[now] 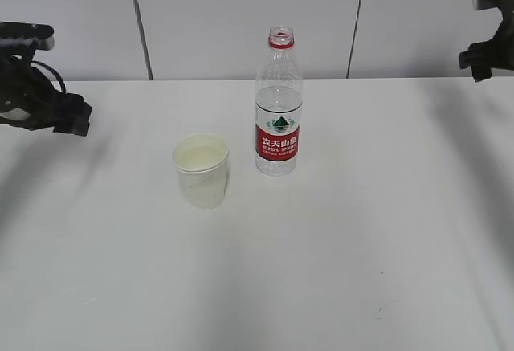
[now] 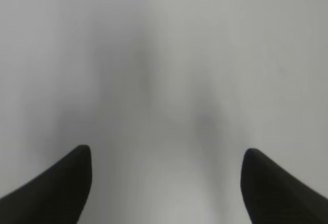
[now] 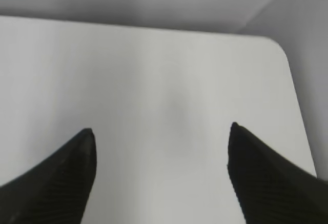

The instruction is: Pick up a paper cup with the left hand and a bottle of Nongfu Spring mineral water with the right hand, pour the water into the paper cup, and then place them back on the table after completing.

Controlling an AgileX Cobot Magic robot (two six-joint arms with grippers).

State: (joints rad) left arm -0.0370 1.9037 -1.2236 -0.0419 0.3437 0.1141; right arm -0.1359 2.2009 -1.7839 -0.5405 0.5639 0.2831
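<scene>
A white paper cup (image 1: 201,170) stands upright on the white table (image 1: 321,271), holding clear water. An uncapped Nongfu Spring bottle (image 1: 279,106) with a red label stands upright just right of and behind the cup, water up to about its shoulder. My left hand (image 1: 48,102) hangs over the table's far left, well away from the cup. My right hand (image 1: 486,38) is at the far right edge, high up. The left gripper (image 2: 166,155) is open and empty over bare table. The right gripper (image 3: 161,131) is open and empty over the table's corner.
A grey panelled wall (image 1: 241,14) runs behind the table. The right wrist view shows the table's rounded far corner (image 3: 279,47) and its edge.
</scene>
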